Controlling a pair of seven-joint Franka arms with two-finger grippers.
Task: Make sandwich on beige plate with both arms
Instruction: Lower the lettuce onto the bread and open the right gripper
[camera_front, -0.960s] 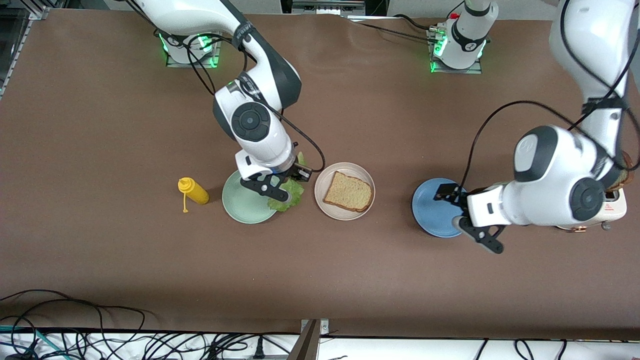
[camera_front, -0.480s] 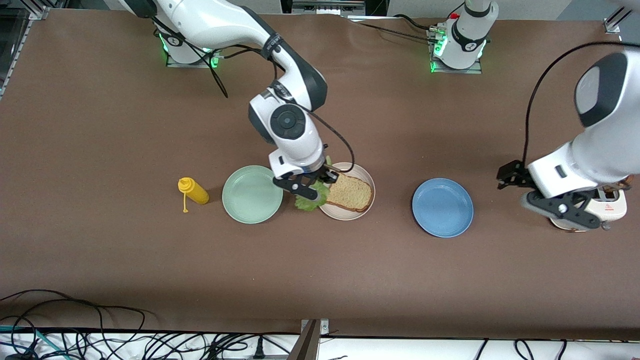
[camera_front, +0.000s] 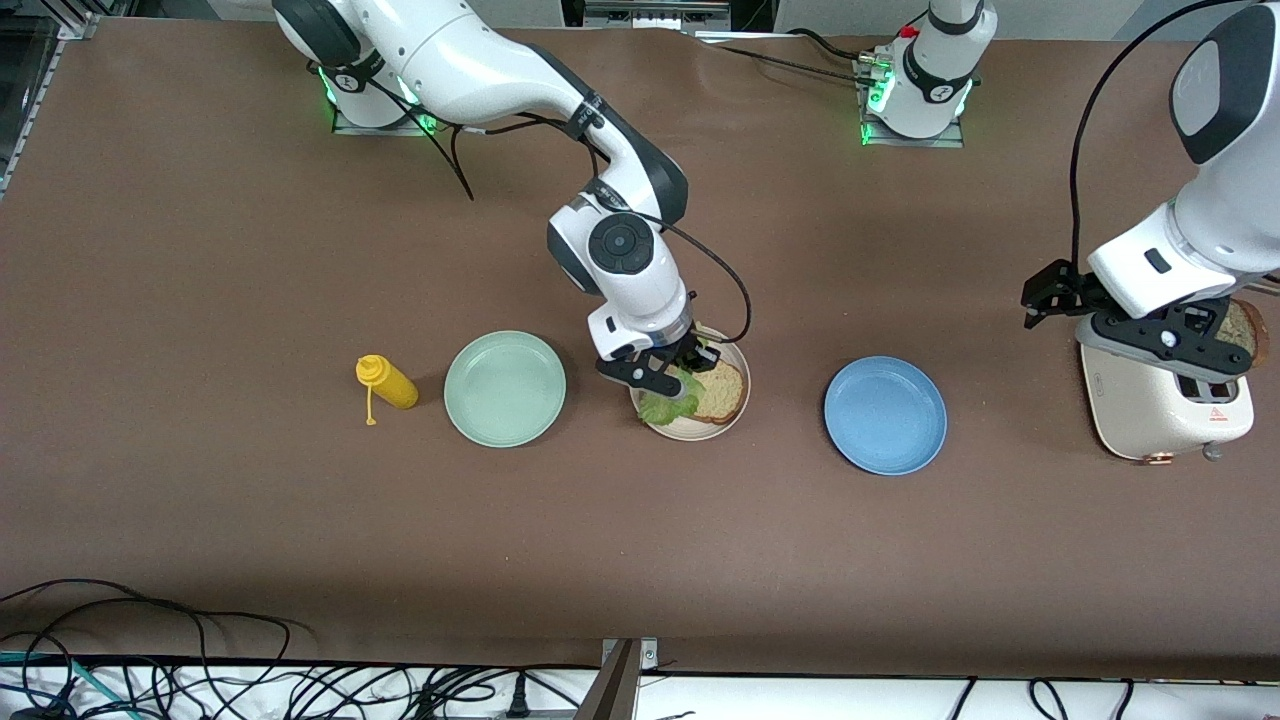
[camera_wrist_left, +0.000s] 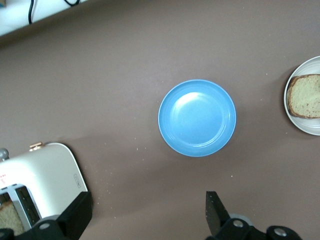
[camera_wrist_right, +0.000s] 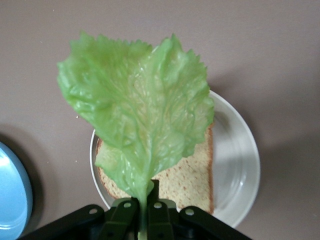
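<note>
The beige plate (camera_front: 737, 408) holds one brown bread slice (camera_front: 724, 390). My right gripper (camera_front: 668, 377) hangs over the plate's edge toward the right arm's end, shut on the stem of a ruffled green lettuce leaf (camera_front: 668, 406). In the right wrist view the lettuce leaf (camera_wrist_right: 135, 115) hangs from the right gripper (camera_wrist_right: 145, 215) over the bread slice (camera_wrist_right: 190, 182) and the beige plate (camera_wrist_right: 240, 165). My left gripper (camera_front: 1165, 340) is open above the toaster (camera_front: 1165, 410), with nothing between its fingers (camera_wrist_left: 75, 220). A second bread slice (camera_front: 1247, 330) stands in the toaster's slot.
A mint-green plate (camera_front: 505, 388) and a yellow mustard bottle (camera_front: 387, 382) lie toward the right arm's end. A blue plate (camera_front: 885, 415) sits between the beige plate and the toaster. The left wrist view shows the blue plate (camera_wrist_left: 197, 118) and the toaster (camera_wrist_left: 45, 175).
My right gripper carried the lettuce from the mint-green plate to over the beige plate. My left arm swung from the blue plate to above the toaster.
</note>
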